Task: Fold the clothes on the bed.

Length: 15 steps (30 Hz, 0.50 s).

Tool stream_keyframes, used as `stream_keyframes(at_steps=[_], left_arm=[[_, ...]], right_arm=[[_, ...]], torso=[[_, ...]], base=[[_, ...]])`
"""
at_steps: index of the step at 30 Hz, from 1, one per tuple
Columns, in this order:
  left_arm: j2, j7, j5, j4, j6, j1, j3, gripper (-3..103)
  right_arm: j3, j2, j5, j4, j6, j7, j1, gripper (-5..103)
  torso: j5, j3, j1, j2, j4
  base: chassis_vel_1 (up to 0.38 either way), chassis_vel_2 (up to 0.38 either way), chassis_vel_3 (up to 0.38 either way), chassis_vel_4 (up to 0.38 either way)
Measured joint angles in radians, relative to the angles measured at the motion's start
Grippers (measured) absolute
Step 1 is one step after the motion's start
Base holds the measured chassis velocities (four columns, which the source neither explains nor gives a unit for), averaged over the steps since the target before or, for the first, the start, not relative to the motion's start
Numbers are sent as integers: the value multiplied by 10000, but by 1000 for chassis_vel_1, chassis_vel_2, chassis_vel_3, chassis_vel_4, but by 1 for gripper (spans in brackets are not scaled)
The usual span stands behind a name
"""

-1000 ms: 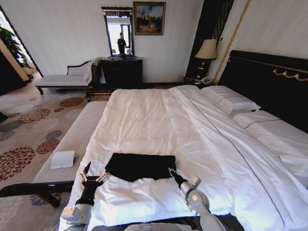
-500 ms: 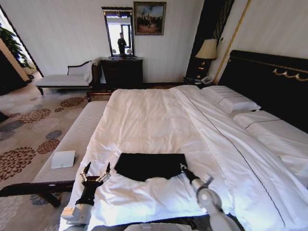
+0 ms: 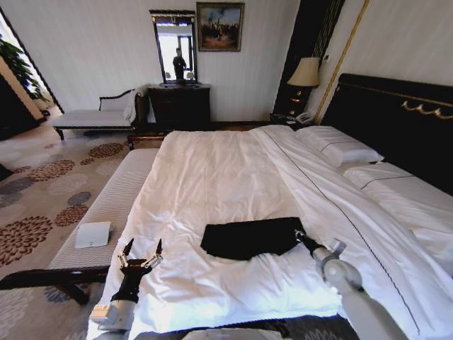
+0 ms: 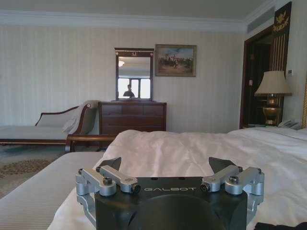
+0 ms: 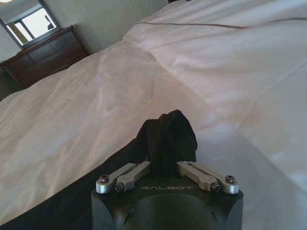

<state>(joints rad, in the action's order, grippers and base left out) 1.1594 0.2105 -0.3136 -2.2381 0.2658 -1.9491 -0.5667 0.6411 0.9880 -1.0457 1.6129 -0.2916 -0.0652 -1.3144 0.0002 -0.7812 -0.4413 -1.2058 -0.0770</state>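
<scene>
On the white duvet of the bed [image 3: 212, 177], a folded black T-shirt [image 3: 248, 238] is pinched at its right edge by the closed right gripper [image 3: 299, 234]. Near the bed's left edge, the left gripper [image 3: 141, 248] is held spread and empty.

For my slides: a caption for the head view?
Right gripper pinches the black T-shirt on the white bed; left gripper open beside it.
</scene>
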Motion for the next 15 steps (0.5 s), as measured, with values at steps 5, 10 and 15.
stream_keyframes(at_steps=[5, 10, 15], left_arm=[[0, 0, 0, 0, 0, 0, 0, 100], [0, 0, 0, 0, 0, 0, 1, 100], [0, 1, 0, 0, 1, 0, 1, 100]], right_arm=[[-31, 123, 48, 312, 0, -6, -13, 3], [-349, 559, -40, 1266, -33, -211, -127, 3], [-954, 962, -457, 2202, -96, -420, -162, 3]], torso=[[-3, 0, 0, 0, -2], [-4, 1, 0, 0, -2], [-6, 1, 0, 0, -1]], base=[[0, 0, 0, 0], [0, 0, 0, 0], [0, 0, 0, 0]])
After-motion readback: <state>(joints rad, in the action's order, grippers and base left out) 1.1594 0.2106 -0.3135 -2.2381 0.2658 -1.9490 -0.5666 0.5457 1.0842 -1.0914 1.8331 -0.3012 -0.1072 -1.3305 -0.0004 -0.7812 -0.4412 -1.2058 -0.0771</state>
